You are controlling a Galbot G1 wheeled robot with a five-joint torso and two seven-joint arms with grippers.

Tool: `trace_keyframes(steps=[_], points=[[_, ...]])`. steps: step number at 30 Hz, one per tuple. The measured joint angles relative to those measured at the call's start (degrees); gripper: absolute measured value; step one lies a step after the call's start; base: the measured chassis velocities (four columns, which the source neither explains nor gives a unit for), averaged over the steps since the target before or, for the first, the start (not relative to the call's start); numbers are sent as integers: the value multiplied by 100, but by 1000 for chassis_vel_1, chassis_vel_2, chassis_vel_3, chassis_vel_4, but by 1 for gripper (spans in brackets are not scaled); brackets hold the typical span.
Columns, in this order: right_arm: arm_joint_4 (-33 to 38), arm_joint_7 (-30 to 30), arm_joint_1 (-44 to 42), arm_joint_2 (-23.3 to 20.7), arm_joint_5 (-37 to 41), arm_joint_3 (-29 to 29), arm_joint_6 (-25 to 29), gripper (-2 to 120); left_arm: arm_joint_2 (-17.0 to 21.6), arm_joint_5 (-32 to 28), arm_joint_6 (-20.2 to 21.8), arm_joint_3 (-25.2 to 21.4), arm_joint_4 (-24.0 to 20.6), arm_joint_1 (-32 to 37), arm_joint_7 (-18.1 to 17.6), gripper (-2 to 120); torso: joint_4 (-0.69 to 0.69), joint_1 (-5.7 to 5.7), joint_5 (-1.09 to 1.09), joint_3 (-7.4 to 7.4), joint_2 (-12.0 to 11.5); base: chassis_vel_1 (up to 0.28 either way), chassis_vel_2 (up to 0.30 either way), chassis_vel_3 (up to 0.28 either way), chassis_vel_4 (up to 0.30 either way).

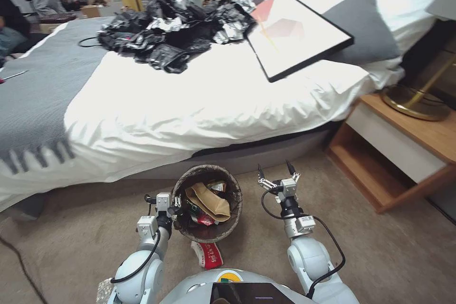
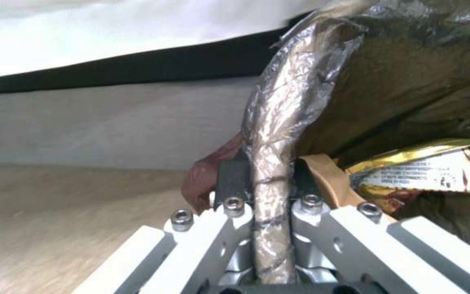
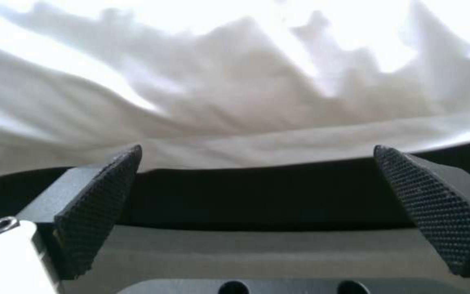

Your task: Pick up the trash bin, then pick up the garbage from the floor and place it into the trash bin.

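Right pincer [image 3: 257, 212] with textured fingertips [image 3: 102, 204] spread wide, white duvet [image 3: 235, 94] beyond, dark bed base [image 3: 257, 196] beneath

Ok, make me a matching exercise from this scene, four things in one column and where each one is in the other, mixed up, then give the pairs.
Things:
1. bin
2. paper bag
3. cup
4. frame

Places:
A. on the bed
B. on the floor beneath the bin
C. held at the rim by the left gripper
D. inside the bin

Pairs: 1-C, 2-D, 3-B, 4-A
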Motion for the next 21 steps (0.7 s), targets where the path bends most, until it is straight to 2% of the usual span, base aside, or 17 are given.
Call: trace_keyframes(steps=[21], points=[[3, -35, 48, -22, 0, -15, -65, 100, 20, 10, -15, 5, -9, 36, 8, 2, 0, 0, 0, 0, 0, 119, 125, 131, 128]])
